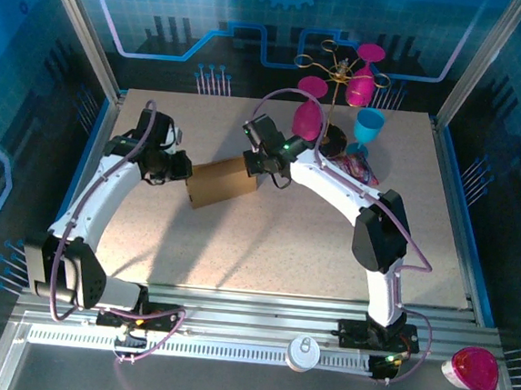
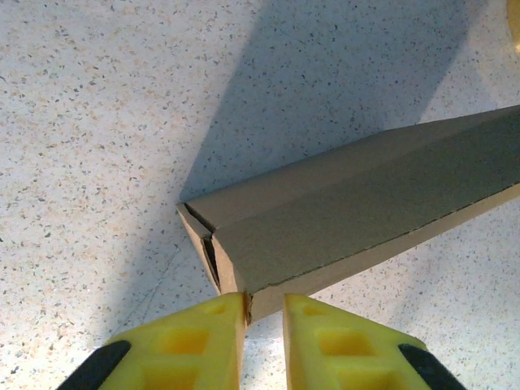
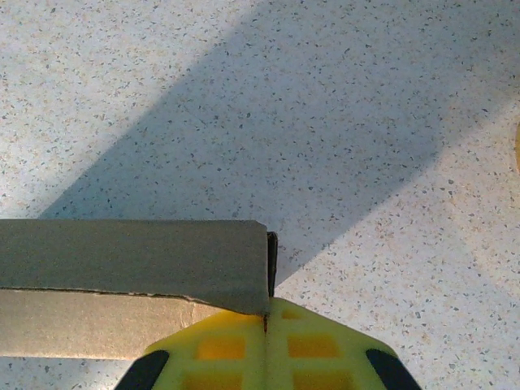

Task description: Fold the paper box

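The paper box [image 1: 223, 183] is a folded brown carton held at an angle above the speckled table, left of centre. In the left wrist view the paper box [image 2: 366, 203] shows a closed long face and a slightly gaping end. My left gripper [image 2: 264, 313] is at its near corner, jaws a narrow gap apart, bare table showing between them. The corner touches the left fingertip [image 2: 219, 325]. My right gripper [image 3: 266, 321] is shut at the other end of the paper box [image 3: 138, 256]. The thin end wall runs down into the seam between its fingers.
A gold stand with pink goblets [image 1: 309, 117] and a blue goblet [image 1: 369, 127] is at the back right, a purple packet [image 1: 363, 172] beside it. A pink object [image 1: 473, 371] and a white disc [image 1: 304, 352] lie on the front rail. Frame posts border the table.
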You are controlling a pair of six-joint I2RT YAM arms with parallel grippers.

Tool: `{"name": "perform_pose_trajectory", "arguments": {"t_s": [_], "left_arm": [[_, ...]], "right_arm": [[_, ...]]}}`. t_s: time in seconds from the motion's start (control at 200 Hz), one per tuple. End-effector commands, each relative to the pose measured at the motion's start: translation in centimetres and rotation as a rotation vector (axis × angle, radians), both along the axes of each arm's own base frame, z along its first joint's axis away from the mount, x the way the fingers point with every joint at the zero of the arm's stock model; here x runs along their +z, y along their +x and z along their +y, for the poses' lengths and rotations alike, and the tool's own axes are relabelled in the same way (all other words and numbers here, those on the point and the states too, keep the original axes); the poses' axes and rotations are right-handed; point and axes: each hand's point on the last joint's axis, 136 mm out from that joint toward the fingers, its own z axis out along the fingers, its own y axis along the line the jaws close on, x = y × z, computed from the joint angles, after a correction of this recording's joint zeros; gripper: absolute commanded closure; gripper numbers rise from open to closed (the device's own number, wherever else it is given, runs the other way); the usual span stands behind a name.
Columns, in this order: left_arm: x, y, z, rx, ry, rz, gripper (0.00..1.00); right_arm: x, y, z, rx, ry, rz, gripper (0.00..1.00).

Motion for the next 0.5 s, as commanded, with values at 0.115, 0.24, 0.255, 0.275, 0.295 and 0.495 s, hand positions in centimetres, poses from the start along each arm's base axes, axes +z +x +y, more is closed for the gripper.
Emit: {"name": "perform_pose_trajectory", "arguments": {"t_s": [0.115, 0.24, 0.255, 0.275, 0.295, 0.495], "left_arm": [[-1.0, 0.3, -0.1, -0.015, 0.036, 0.019, 0.85], [-1.1, 0.2, 0.1, -0.005, 0.042, 0.017, 0.88], [-1.1, 0.2, 0.1, -0.004, 0.043, 0.017, 0.88], [-1.2, 0.2, 0.1, -0.001, 0.043, 0.019, 0.88], [-1.2, 0.2, 0.1, 0.0, 0.044, 0.021, 0.89], [-1.6, -0.1, 0.3, 0.032, 0.042, 0.05, 0.94]], "right_arm": [[-1.7, -0.1, -0.8, -0.003, -0.046, 0.05, 1.0], [-1.6, -0.1, -0.7, -0.005, -0.043, 0.051, 1.0], [-1.6, -0.1, -0.7, -0.006, -0.043, 0.052, 1.0], [-1.7, -0.1, -0.7, -0.005, -0.044, 0.053, 1.0], [-1.7, -0.1, -0.7, -0.005, -0.045, 0.054, 1.0], [-1.8, -0.1, -0.7, -0.007, -0.045, 0.056, 1.0]]}}
